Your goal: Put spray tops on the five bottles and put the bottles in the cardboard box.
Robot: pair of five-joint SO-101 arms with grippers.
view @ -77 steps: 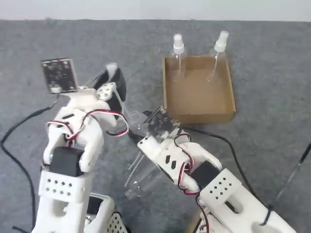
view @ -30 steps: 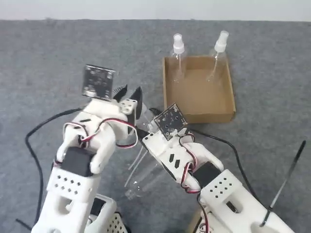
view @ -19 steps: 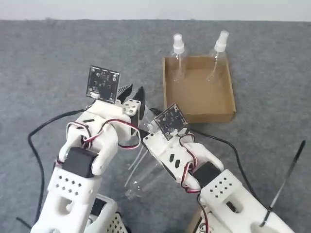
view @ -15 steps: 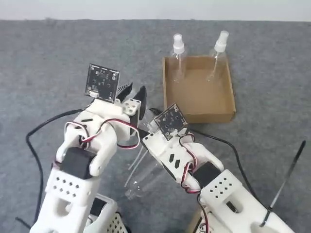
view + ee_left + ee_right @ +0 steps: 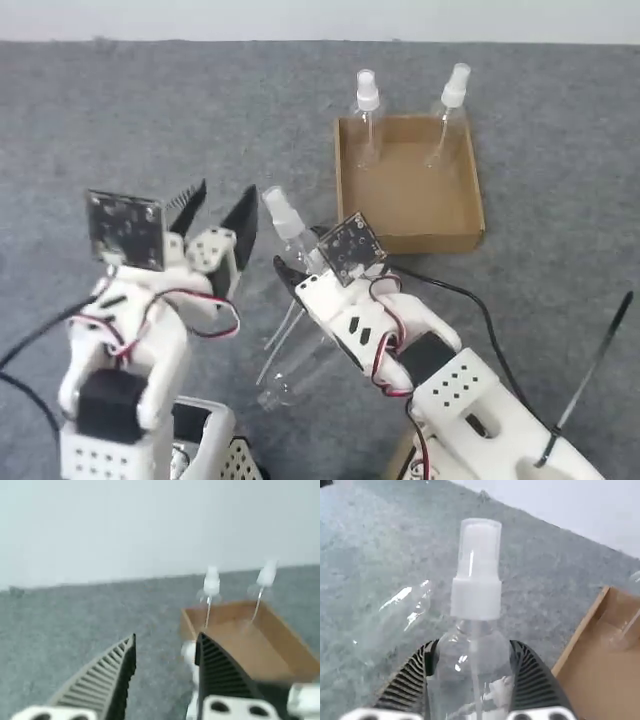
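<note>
My right gripper (image 5: 293,268) is shut on a clear bottle (image 5: 470,680), held upright just left of the cardboard box (image 5: 408,225). A white spray top (image 5: 281,211) sits on this bottle's neck; up close the spray top (image 5: 476,575) stands above the black fingers (image 5: 527,677). My left gripper (image 5: 215,208) hangs open to the left of the bottle, apart from it, with nothing between its fingers (image 5: 116,666). Two capped bottles (image 5: 366,110) (image 5: 450,105) stand at the box's far wall; they also show as bottles (image 5: 211,587) (image 5: 266,577) in the left wrist view.
A clear bottle (image 5: 298,365) lies on the grey carpet between the two arms, under the right arm. A black cable (image 5: 470,300) runs along the carpet right of the right arm. The box floor (image 5: 410,190) is bare in front of the two bottles.
The left gripper was at the top of the held bottle; it has drawn back to the left and opened. The spray top now stands free on the bottle. The right arm kept still.
</note>
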